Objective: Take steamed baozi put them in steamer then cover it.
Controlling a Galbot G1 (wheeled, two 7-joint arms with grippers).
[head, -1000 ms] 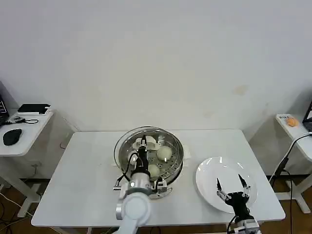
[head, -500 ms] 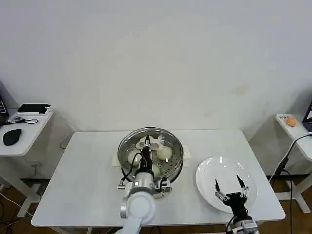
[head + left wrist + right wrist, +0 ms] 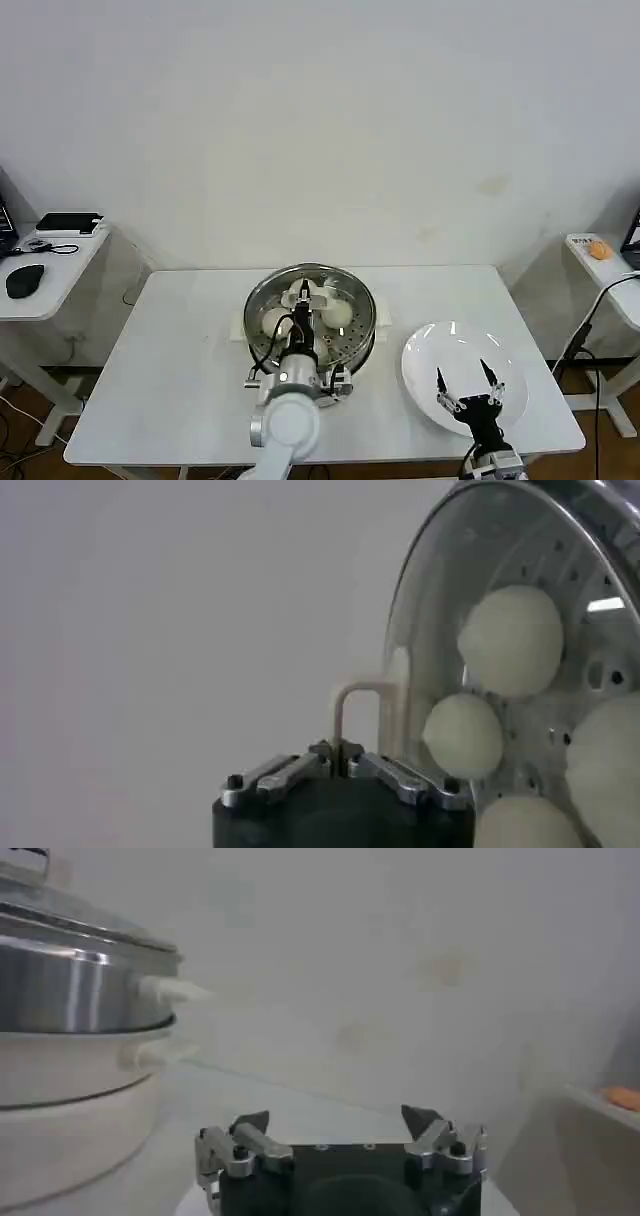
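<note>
Head view shows the steamed baozi (image 3: 338, 313) already inside the steamer (image 3: 355, 335) at mid-table, the plate (image 3: 420, 370) bare. Left gripper (image 3: 303, 292) pinches the glass lid (image 3: 420, 630) by its handle over the pot; seating and releasing it remains. Right gripper (image 3: 467, 385) hovers above the plate, fingers spread, holding nothing.

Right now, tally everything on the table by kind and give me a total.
Steamed baozi: 4, all inside the steamer
Steamer: 1
Glass lid: 1
White plate: 1
Total: 7
</note>
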